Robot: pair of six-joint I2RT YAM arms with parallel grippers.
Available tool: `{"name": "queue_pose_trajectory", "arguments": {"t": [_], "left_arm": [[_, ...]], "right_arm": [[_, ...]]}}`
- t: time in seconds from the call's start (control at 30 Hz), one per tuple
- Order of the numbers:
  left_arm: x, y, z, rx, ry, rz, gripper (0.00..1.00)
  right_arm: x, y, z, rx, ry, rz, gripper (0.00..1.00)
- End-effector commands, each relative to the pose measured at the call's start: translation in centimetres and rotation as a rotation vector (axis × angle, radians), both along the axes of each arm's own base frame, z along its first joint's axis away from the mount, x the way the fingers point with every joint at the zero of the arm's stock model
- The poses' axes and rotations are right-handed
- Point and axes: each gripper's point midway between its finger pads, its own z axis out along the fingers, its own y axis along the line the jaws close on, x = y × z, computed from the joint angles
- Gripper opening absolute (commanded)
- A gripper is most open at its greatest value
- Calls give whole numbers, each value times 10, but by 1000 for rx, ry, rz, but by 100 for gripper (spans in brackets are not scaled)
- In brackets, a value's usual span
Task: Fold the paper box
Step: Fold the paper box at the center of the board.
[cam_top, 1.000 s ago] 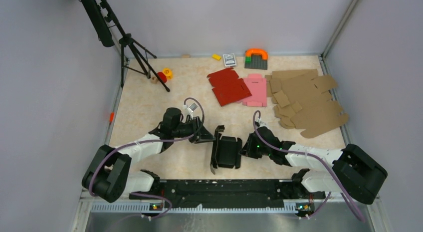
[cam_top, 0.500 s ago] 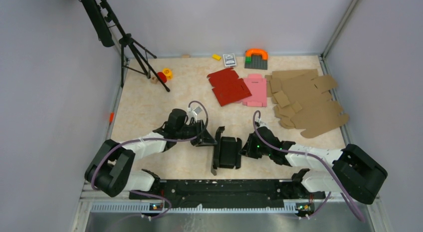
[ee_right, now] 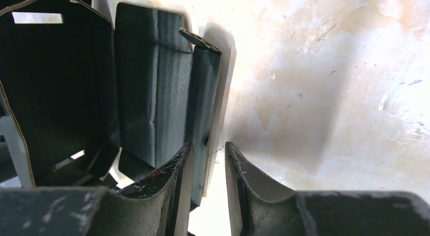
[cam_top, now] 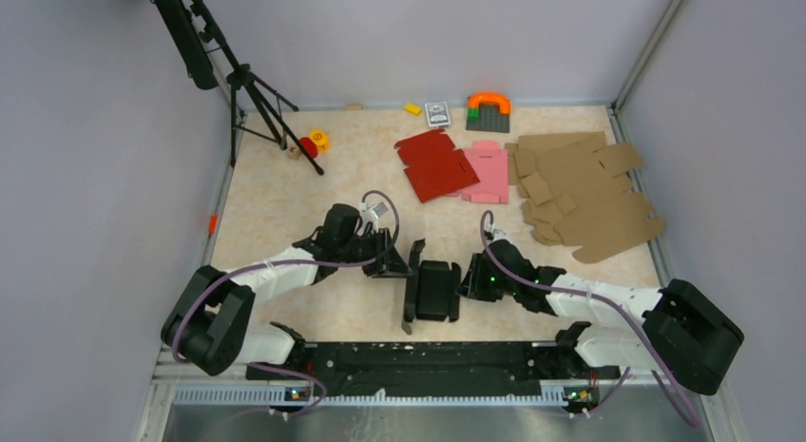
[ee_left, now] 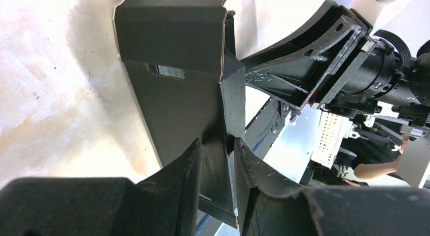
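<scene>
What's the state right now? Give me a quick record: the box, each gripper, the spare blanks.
paper box: black, partly folded, side walls raised, on the table between the two grippers, near the arm bases
left gripper: closed on the box's left wall
right gripper: open, the box's right wall between its fingers, a gap showing beside one finger
spare blanks: red blank, pink blank and brown blanks lying flat at the far side

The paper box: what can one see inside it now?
Inside the paper box only its own black panels show, nothing loose. The right hand hides the part nearest to it.
</scene>
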Motion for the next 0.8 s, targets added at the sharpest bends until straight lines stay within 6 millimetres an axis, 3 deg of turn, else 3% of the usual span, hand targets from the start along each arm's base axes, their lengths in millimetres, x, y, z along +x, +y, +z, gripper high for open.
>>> {"name": "queue_pose_trajectory", "arguments": {"t": [0.0, 0.13, 0.37, 0.63, 0.77], "left_arm": [[2, 3, -5, 41, -21, -2, 31], [1, 3, -5, 43, -23, -9, 30], [1, 2, -3, 37, -24, -20, 30], [0, 1, -3, 33, -17, -30, 29], [0, 1, -4, 34, -18, -33, 29]], "right_arm": [[6, -3, 14, -63, -72, 50, 30], [12, -6, 26, -100, -138, 90, 35], [42, -3, 71, -119, -339, 131, 34], [101, 34, 121, -8, -410, 175, 38], [120, 67, 141, 35, -443, 359, 39]]}}
